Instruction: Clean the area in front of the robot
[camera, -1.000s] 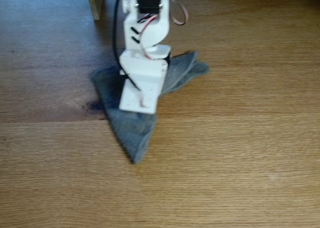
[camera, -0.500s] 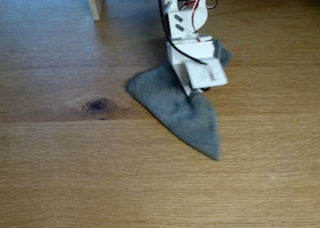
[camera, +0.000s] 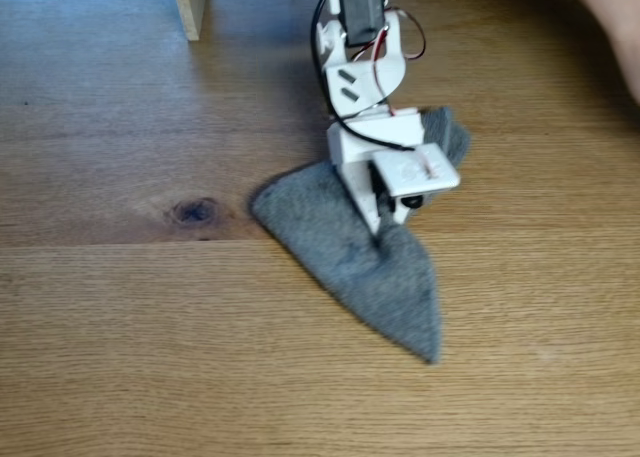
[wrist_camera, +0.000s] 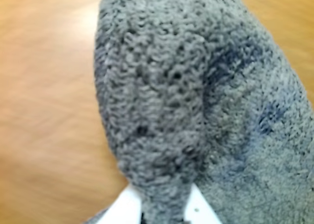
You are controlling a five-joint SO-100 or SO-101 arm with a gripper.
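The white arm (camera: 362, 77) reaches down from the far edge of the table (camera: 120, 307), its black motor block uppermost and red and black wires looping beside it. The pincer (camera: 378, 239) points downward, tips pressed into the grey cloth (camera: 370, 267). In the wrist view, both white fingers (wrist_camera: 203, 211) clamp a fold of cloth.
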